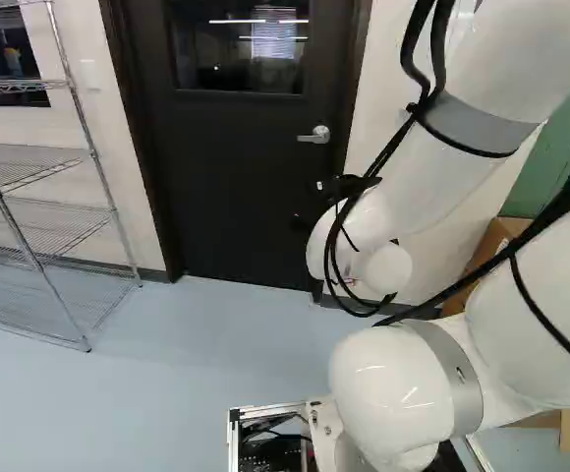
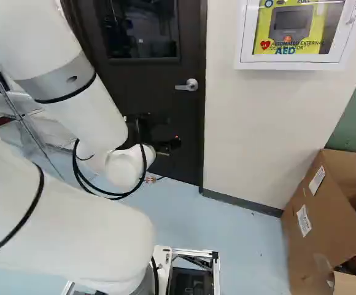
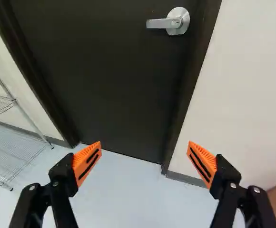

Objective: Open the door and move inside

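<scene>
Door handle (image 3: 175, 22) ahead of the spread fingers (image 3: 83, 158), apparently well apart.

"How's the arm (image 1: 437, 177) sitting?"
"Bent, its white links folded, black cables (image 1: 336, 236) looping at the wrist (image 1: 349, 236)."
"And the tool (image 2: 166, 145)?"
"Out ahead of the wrist, wide open. In the wrist view its two black fingers (image 3: 62, 175) stand well apart, orange pads (image 3: 203, 161) leaning toward each other at the tips."

Handle (image 1: 316, 136) on door (image 1: 236, 187), shelf unit (image 1: 49, 295) L, box (image 2: 319, 212) R
</scene>
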### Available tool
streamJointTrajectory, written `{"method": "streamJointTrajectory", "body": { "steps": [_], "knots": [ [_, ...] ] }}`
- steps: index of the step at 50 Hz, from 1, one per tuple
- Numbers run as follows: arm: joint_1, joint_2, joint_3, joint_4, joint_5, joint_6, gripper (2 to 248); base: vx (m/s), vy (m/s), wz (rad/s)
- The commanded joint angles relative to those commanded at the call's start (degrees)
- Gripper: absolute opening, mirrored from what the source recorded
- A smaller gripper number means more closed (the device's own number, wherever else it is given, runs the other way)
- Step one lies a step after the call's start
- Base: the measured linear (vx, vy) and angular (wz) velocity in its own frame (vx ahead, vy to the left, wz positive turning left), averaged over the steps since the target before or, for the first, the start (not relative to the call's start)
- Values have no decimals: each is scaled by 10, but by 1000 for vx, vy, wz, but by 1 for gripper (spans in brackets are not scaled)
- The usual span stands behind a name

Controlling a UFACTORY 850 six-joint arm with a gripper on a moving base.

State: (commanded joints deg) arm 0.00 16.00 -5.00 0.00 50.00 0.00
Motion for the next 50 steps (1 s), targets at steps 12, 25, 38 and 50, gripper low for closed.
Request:
{"method": "streamJointTrajectory", "body": {
  "steps": [12,25,38,50],
  "knots": [
    [0,0,0,0,0,0,247,142,128,-294],
    [0,0,0,0,0,0,247,140,157,-289],
    [0,0,0,0,0,0,247,141,161,-292],
    [0,0,0,0,0,0,247,130,155,-316]
  ]
}}
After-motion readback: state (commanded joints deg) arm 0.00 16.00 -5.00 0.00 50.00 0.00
